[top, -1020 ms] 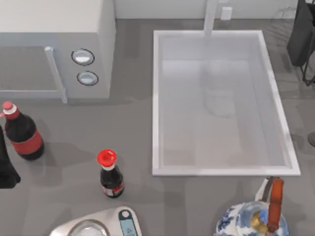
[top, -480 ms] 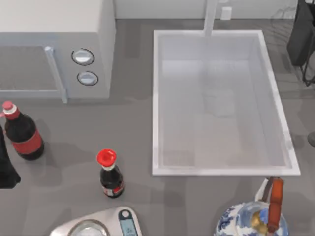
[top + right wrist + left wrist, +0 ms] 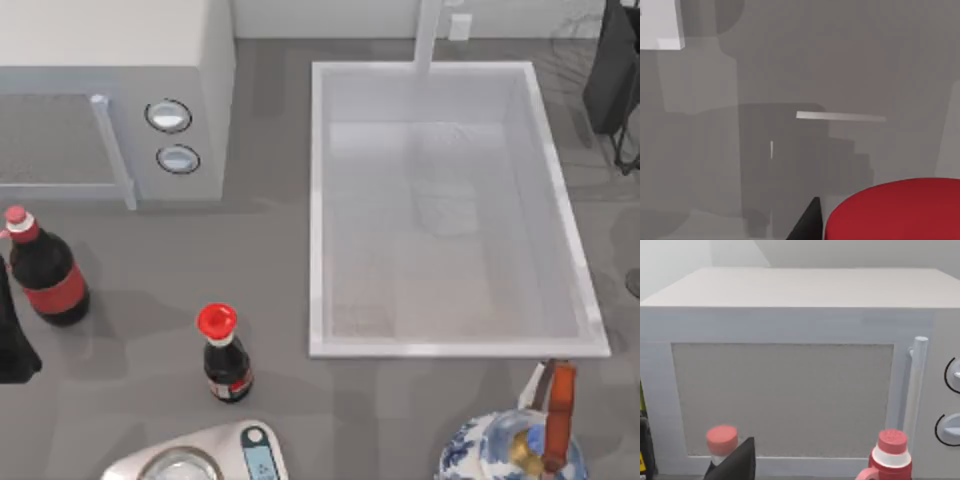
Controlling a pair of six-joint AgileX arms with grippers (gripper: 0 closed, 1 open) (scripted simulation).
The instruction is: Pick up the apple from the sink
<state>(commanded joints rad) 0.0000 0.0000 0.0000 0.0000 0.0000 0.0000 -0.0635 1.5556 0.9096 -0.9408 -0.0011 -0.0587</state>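
Observation:
The apple (image 3: 895, 210) is a smooth bright-red blob very close to the right wrist camera, above grey counter. One dark finger (image 3: 809, 225) of my right gripper (image 3: 850, 231) lies against its side, and the gripper looks shut on it. The right arm (image 3: 612, 70) is out of the top view. The sink (image 3: 316, 200), a white basin with a thick rim, has a bare pale floor and a faucet post (image 3: 427, 35) at its back. My left arm (image 3: 12, 345) stays parked at the left edge.
A white microwave (image 3: 110, 40) with two knobs stands at the back left. A cola bottle (image 3: 48, 275) and a small red-capped sauce bottle (image 3: 224, 355) stand in front of it. A kitchen scale (image 3: 200, 460) and a blue-and-white kettle (image 3: 515, 445) sit along the front edge.
A faint shadow on the sink floor has grown paler. Nothing else has visibly moved.

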